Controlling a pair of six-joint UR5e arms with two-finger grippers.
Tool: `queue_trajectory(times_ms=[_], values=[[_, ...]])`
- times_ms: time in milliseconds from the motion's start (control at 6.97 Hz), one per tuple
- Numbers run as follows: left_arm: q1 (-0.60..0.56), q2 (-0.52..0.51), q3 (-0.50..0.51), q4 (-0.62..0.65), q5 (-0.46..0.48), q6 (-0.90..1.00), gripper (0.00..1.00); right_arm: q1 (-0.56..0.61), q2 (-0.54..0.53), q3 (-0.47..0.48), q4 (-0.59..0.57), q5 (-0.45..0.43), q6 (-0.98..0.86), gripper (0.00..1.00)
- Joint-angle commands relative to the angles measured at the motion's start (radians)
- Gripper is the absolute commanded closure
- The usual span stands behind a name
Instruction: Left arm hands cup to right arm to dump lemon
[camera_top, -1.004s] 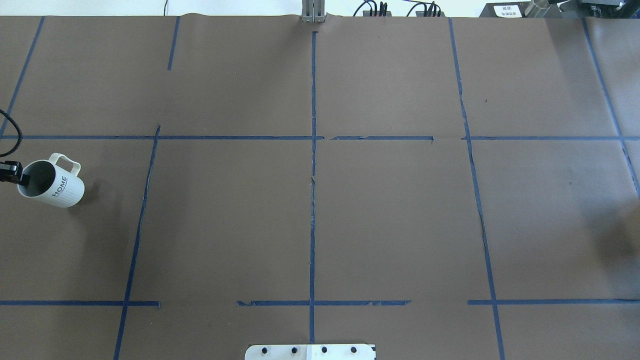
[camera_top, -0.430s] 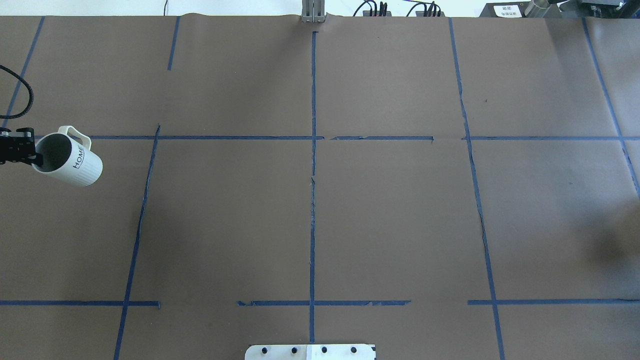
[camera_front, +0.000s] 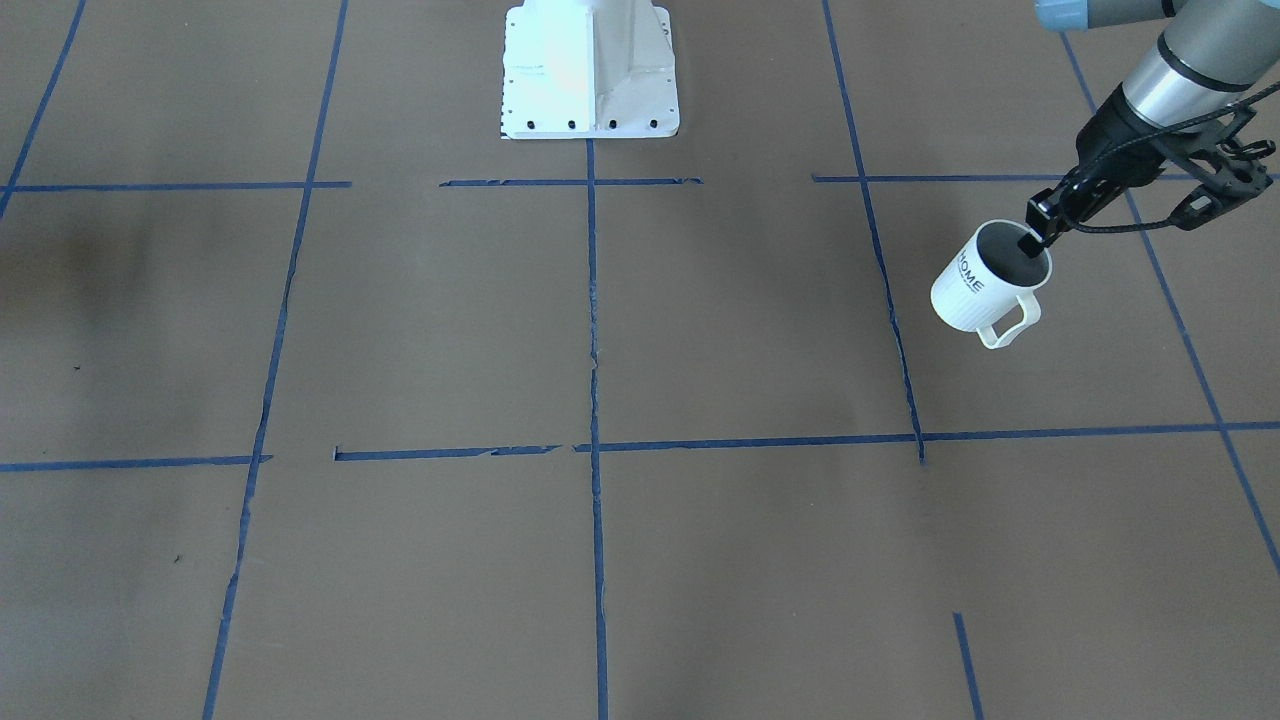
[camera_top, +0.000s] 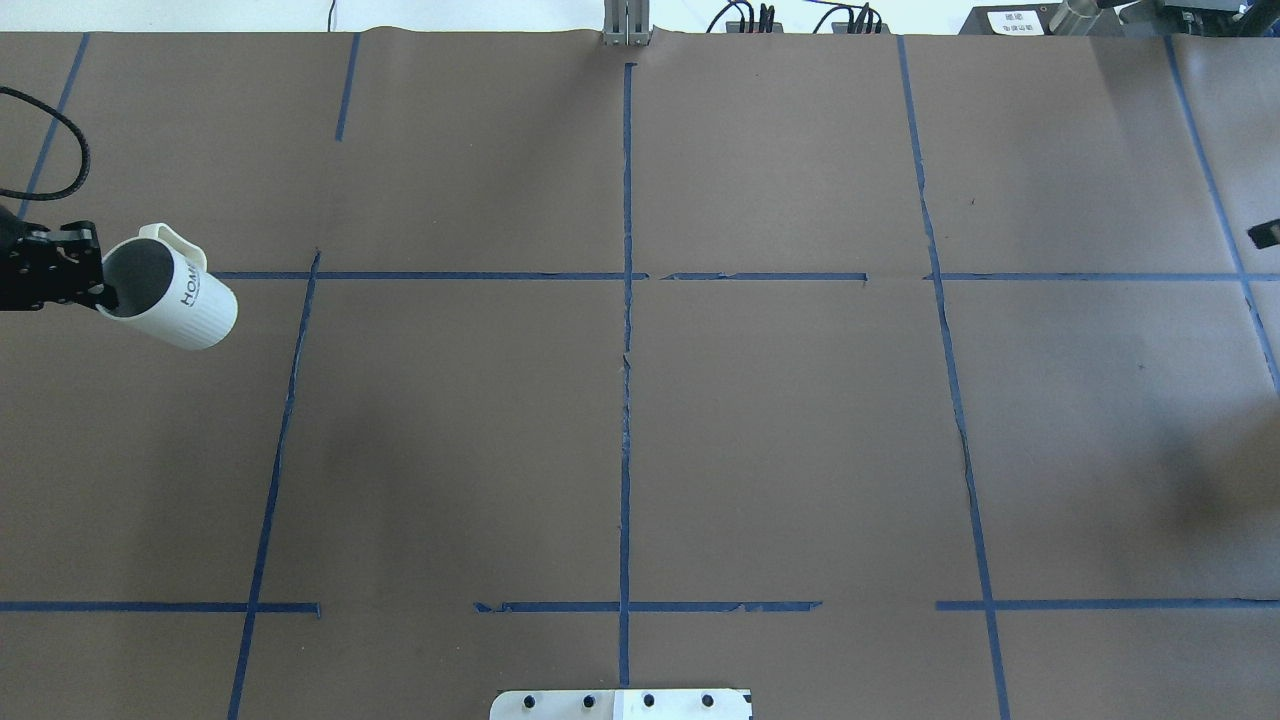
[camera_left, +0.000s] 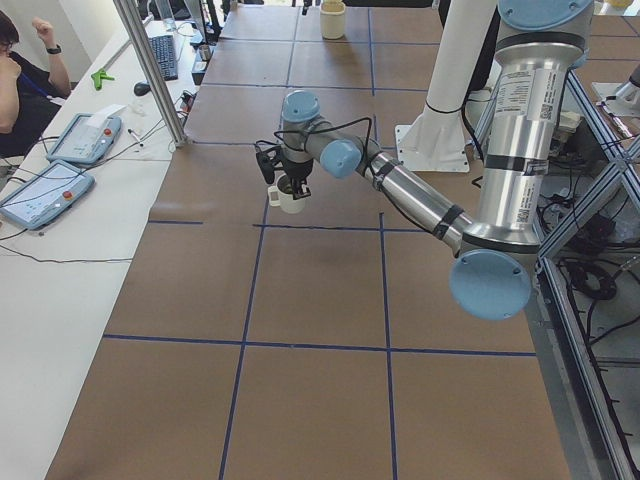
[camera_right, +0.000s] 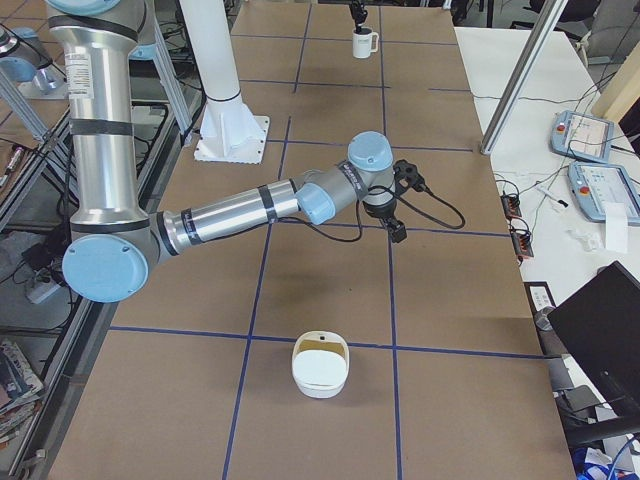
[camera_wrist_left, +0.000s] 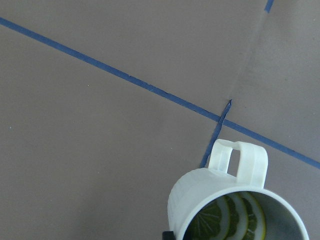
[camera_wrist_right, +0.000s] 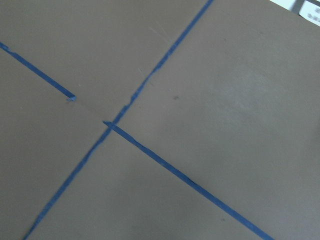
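Observation:
The white "HOME" cup (camera_top: 175, 300) hangs tilted above the table's far left, its cream handle (camera_wrist_left: 239, 157) pointing away from the robot. My left gripper (camera_top: 100, 290) is shut on its rim, one finger inside; this also shows in the front view (camera_front: 1035, 240) with the cup (camera_front: 975, 285). Yellow-green lemon slices (camera_wrist_left: 227, 217) lie inside the cup (camera_wrist_left: 200, 195). My right gripper (camera_right: 398, 233) hovers over the table's right part, apart from the cup; only a black tip (camera_top: 1265, 233) shows overhead. I cannot tell whether it is open or shut.
A white bowl-like container (camera_right: 320, 366) sits on the table near its right end. The robot's white base (camera_front: 590, 70) stands at the middle of the near edge. Blue tape lines cross the brown table. Pendants (camera_left: 60, 170) and a seated person (camera_left: 20, 70) are along the far side.
My left gripper has lifted the cup and carried it farther from the robot and slightly toward the centre. The right gripper's tip has come in at the overhead view's right edge.

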Motion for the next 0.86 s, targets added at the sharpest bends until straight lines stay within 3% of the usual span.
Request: queue_trajectory(times_ms=[0,287,430,717], values=[[0.071,-0.184,-0.025,0.252,-0.005,-0.139,1.0,-0.121,0.089,-0.023,0.174,-0.013,0.114,0.0],[0.161,-0.299,-0.008,0.292,-0.011,-0.308,1.0,-0.317,0.261,-0.026,0.186,-0.138,0.246,0.0],[0.175,-0.321,-0.004,0.292,-0.011,-0.36,1.0,-0.403,0.267,-0.022,0.203,-0.265,0.283,0.0],[0.203,-0.391,0.039,0.292,-0.01,-0.458,1.0,-0.543,0.295,-0.019,0.383,-0.422,0.374,0.0]])
